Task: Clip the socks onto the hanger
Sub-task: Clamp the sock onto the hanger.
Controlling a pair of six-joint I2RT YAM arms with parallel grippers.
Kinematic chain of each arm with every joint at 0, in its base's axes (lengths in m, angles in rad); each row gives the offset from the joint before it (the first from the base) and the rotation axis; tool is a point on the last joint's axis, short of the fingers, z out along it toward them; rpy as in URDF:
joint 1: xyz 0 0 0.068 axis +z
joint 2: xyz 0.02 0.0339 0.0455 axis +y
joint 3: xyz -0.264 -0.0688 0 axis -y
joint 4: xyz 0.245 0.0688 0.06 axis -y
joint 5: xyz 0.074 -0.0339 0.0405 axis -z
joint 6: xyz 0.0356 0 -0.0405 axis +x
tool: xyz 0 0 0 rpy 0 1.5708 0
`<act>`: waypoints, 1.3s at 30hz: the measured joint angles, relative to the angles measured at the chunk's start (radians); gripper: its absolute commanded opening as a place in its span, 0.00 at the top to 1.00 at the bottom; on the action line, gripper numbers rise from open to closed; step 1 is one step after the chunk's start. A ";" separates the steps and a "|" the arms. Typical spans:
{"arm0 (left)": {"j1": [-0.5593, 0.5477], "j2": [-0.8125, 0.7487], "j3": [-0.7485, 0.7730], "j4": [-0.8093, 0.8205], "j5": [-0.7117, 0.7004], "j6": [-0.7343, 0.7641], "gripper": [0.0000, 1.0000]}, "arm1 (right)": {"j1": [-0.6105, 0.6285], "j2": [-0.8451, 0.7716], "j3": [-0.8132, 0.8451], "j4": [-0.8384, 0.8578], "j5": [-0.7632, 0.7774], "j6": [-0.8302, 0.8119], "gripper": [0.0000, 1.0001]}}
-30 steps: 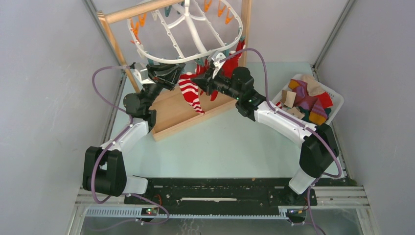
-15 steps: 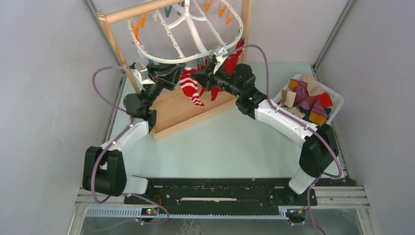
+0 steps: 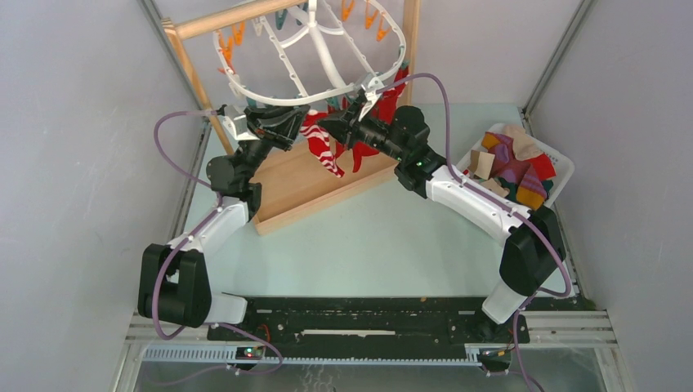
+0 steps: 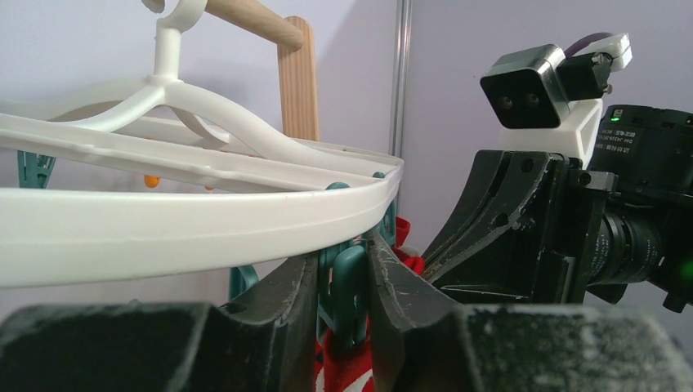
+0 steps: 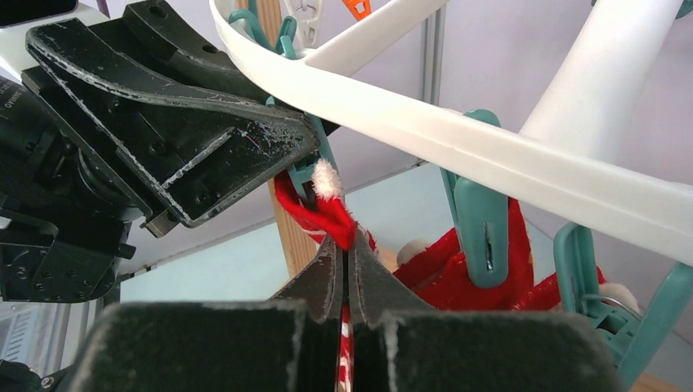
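Under the near rim of the hanger (image 3: 270,100), the left gripper (image 4: 342,269) squeezes a teal clothespin (image 4: 347,304) from both sides. The right gripper (image 5: 346,263) is pressed together on the red-and-white striped sock (image 5: 320,214), whose cuff touches that clothespin's lower end. The two claws nearly meet, leaving little room between the rim above and the plain red socks (image 5: 437,265) clipped just beside.
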State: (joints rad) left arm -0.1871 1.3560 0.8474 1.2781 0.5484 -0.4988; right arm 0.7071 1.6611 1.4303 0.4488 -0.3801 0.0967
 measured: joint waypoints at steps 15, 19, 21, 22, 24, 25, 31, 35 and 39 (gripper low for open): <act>-0.001 -0.024 -0.016 -0.010 -0.049 -0.016 0.17 | 0.000 0.000 -0.003 0.005 -0.015 0.004 1.00; -0.002 -0.088 -0.062 -0.040 -0.086 -0.013 0.08 | -0.001 0.000 -0.005 0.005 -0.022 0.004 1.00; -0.003 -0.127 -0.084 -0.069 -0.103 -0.008 0.05 | -0.001 0.000 -0.011 0.004 -0.026 0.004 1.00; -0.003 -0.151 -0.097 -0.089 -0.111 -0.005 0.03 | -0.001 0.000 -0.015 0.004 -0.027 0.004 1.00; -0.003 -0.204 -0.119 -0.142 -0.126 0.002 0.02 | -0.005 0.000 -0.023 -0.006 -0.035 0.004 1.00; -0.005 -0.225 -0.124 -0.172 -0.130 0.005 0.01 | -0.007 0.000 -0.025 -0.012 -0.040 0.005 1.00; -0.020 -0.435 -0.201 -0.416 -0.152 0.033 0.00 | -0.039 -0.002 -0.027 -0.042 -0.082 0.024 1.00; -0.023 -0.593 -0.233 -0.621 -0.163 0.056 0.00 | -0.074 -0.016 -0.027 -0.083 -0.114 0.024 1.00; -0.024 -0.722 -0.236 -0.822 -0.179 0.075 0.00 | -0.116 -0.048 -0.027 -0.143 -0.154 0.014 1.00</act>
State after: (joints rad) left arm -0.2111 0.6342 0.6113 0.4561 0.3691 -0.4236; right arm 0.5911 1.6135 1.4029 0.3054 -0.5343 0.1104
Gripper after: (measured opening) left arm 0.996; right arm 0.010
